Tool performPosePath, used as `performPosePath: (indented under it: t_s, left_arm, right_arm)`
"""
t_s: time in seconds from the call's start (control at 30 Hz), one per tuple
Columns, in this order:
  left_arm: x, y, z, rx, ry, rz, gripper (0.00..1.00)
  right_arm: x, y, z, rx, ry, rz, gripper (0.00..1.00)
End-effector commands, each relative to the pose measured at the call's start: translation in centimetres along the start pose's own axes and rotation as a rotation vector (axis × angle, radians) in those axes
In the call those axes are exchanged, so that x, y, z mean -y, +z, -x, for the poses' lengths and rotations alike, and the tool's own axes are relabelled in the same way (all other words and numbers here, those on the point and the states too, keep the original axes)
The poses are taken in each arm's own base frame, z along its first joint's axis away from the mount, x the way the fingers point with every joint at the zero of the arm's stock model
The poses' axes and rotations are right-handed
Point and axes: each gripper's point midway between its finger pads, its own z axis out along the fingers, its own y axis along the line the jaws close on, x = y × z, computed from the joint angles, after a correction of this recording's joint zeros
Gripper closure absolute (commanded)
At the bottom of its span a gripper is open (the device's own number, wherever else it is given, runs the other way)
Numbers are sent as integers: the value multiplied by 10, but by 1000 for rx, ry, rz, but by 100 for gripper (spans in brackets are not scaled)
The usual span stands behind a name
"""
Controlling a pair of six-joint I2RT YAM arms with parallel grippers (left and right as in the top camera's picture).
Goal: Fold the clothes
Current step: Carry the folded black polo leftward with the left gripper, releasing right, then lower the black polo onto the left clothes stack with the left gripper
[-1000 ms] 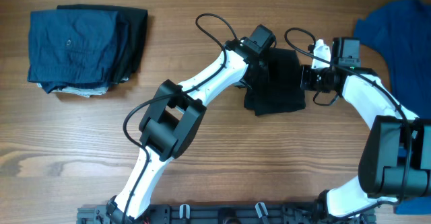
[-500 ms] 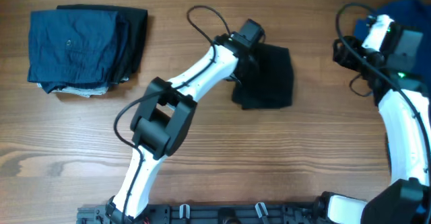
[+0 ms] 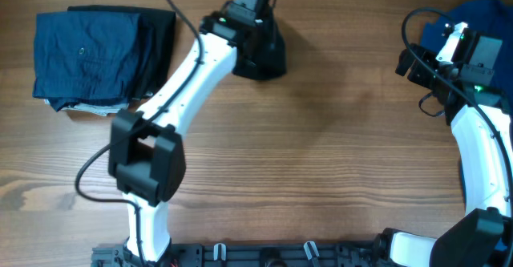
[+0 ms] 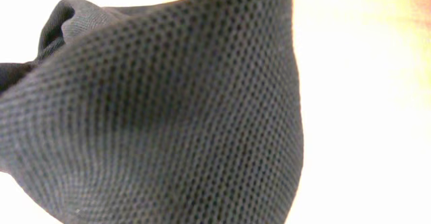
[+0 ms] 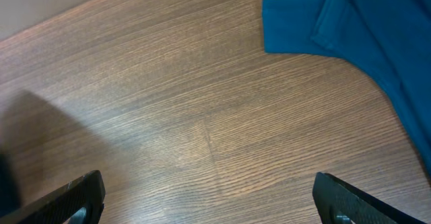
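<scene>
Overexposed glare in left wrist view

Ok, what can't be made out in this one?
Left pincer: fingertips buried in the black shirt overhead; mesh fills the left wrist view.
Blue garment: cut off by the overhead's right edge.
Folded stack: lower layers hidden under the navy top piece.
Right pincer: only its tips show, at the right wrist view's bottom edge.

Table (image 3: 321, 155) middle seems passable between navy pile (image 3: 84, 54) and blue garment (image 3: 490, 14).
</scene>
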Motion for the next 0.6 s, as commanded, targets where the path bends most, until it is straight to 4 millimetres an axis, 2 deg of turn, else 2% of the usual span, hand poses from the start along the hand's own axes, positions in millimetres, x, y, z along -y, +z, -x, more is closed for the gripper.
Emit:
performPosePath:
  t_s: [0.0,0.13,0.2,0.3,0.43,0.57]
  left_arm:
    - [-36,-55,52,172,33,75,96]
    - [-74,-93,87,290,-5,132,96]
    - [-101,-118,107,362,-41,160,96]
    - [-141,-147,125,435,-103,206,96]
    - [-195,-169,135,484,-197,272,96]
    - [-251,-174,130,486,-373,290,96]
  right_arm:
    - [4,4,-1,-8,13,-21,0]
    - [4,4,-1,-7,13,-21,0]
    - [4,4,-1,-8,12,-21,0]
    - [4,4,-1,-8,13,-21,0]
    - [4,4,-1,-8,13,-21,0]
    - [4,4,-1,-7,13,-21,0]
